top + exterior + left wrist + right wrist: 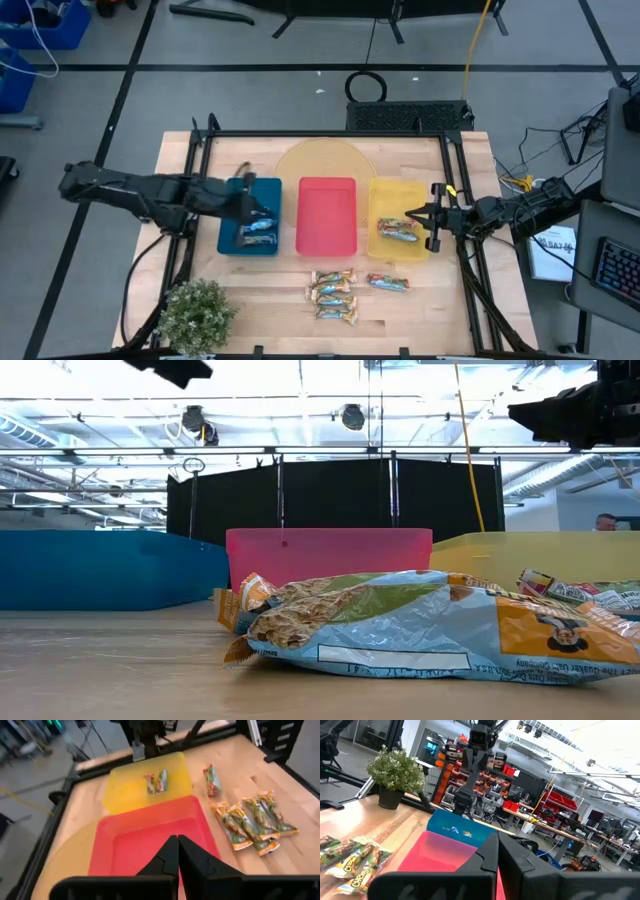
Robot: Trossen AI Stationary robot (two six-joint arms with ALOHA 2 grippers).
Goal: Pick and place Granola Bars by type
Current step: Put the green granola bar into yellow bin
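Several orange-and-gold bars (332, 290) lie flat in a cluster on the wood near the table's near edge. One red-and-green bar (388, 283) lies to their right. Two red-and-green bars (398, 231) lie in the yellow tray (400, 190), and blue-and-white bars (258, 233) lie in the blue tray (268, 186). The red tray (327, 183) between them holds nothing. My left gripper (262, 208) (178, 851) hovers shut over the blue tray. My right gripper (412, 222) (498, 851) hovers shut over the yellow tray's right part. Neither holds anything.
A potted plant (197, 315) stands at the table's near-left corner. A pale yellow round disc (320, 158) lies under the trays' far ends. A black frame (458, 180) runs along the table's sides. In the low view the bars (420, 625) fill the foreground.
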